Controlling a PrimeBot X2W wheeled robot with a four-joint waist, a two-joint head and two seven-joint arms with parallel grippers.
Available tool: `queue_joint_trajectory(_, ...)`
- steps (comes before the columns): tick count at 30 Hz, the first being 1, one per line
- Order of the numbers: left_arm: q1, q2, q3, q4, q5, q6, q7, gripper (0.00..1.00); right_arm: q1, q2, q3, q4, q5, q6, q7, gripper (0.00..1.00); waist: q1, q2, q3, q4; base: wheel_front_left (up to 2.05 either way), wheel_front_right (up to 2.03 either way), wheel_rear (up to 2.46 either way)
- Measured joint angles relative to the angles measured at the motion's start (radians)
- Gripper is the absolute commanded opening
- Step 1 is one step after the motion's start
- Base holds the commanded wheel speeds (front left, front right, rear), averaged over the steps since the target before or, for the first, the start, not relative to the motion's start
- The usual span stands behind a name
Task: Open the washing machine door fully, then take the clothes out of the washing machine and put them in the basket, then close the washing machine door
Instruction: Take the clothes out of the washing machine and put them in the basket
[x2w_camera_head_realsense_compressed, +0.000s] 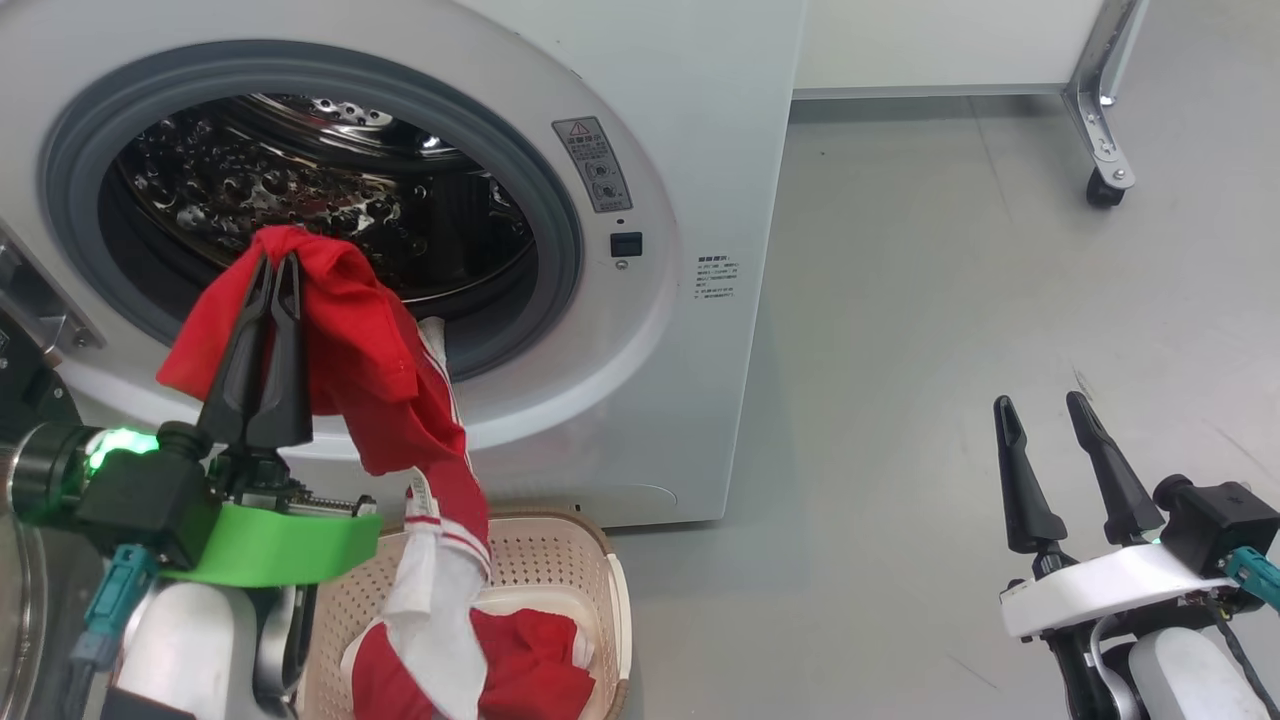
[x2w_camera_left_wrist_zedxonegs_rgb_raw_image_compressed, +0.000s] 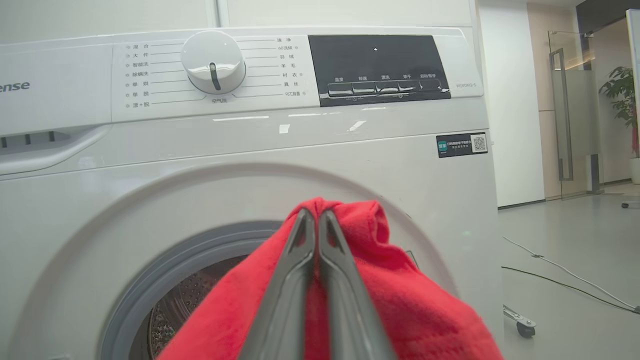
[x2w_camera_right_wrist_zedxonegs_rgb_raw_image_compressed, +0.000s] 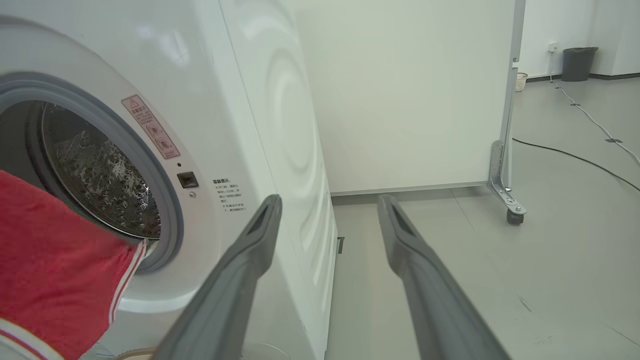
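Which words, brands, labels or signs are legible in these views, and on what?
"ense": cut-off brand lettering on the washing machine drawer front.
Dial labels, button captions, QR sticker: too small to read.
Warning-triangle label, small print beside the door opening: blurred.

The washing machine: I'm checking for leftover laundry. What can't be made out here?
- Lower drum of the washing machine, head view: behind the clothes shut in the left gripper.
- Near end of the basket, head view: cut off by the bottom edge.
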Motion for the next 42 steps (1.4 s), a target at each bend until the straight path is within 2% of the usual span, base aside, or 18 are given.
queue_joint_trajectory(12,0.123,-0.001,-0.049,0.050,0.001,-0.001,-0.004,0.00,0.000,-0.014,0.005,-0.003,0.000,0.000,0.000,1.00,0.0000,0.0000,0.018,-0.021,0.00,0.00,0.00)
queue_joint_trajectory(19,0.180,-0.002,-0.082,0.143,0.000,-0.002,0.056,0.00,-0.001,-0.019,0.001,-0.016,0.000,0.000,0.000,1.00,0.0000,0.0000,0.050,-0.030,0.00,0.00,0.00)
queue_joint_trajectory(22,0.184,-0.005,-0.091,0.178,0.000,-0.001,0.078,0.00,-0.001,-0.025,0.000,-0.020,0.000,0.000,0.000,1.00,0.0000,0.0000,0.068,-0.034,0.00,0.00,0.00)
queue_joint_trajectory(30,0.184,-0.009,-0.095,0.297,0.012,0.040,0.160,0.00,-0.017,-0.049,-0.001,-0.043,0.011,0.000,0.000,1.00,0.0000,0.0000,0.132,-0.048,0.00,0.00,0.00)
queue_joint_trajectory(42,0.130,-0.018,-0.137,0.452,0.016,0.052,0.245,0.00,-0.055,-0.087,-0.005,-0.069,0.043,0.000,0.000,1.00,0.0000,0.0000,0.240,-0.075,0.00,0.00,0.00)
